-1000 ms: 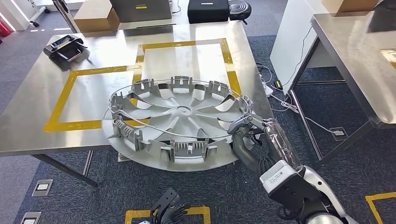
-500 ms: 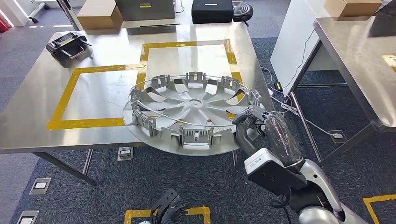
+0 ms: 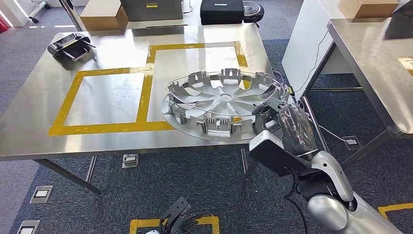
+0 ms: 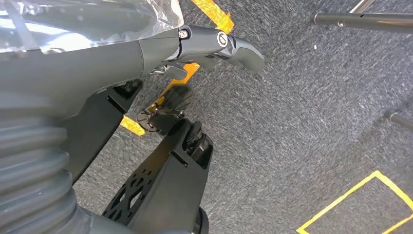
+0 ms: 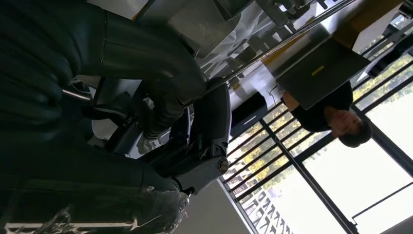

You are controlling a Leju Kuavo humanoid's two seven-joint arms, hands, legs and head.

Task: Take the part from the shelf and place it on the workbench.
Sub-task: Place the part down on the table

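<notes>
Steel tabletop [image 3: 112, 131], yellow tape squares. Wheel cover [image 3: 224, 105] hangs level above its right front corner, partly overhanging the edge. Right robot hand [image 3: 267, 116] pinches the rim. Looks light, stiff plastic, broad and floppy from one edge; clips fragile, so hold the rim.
</notes>
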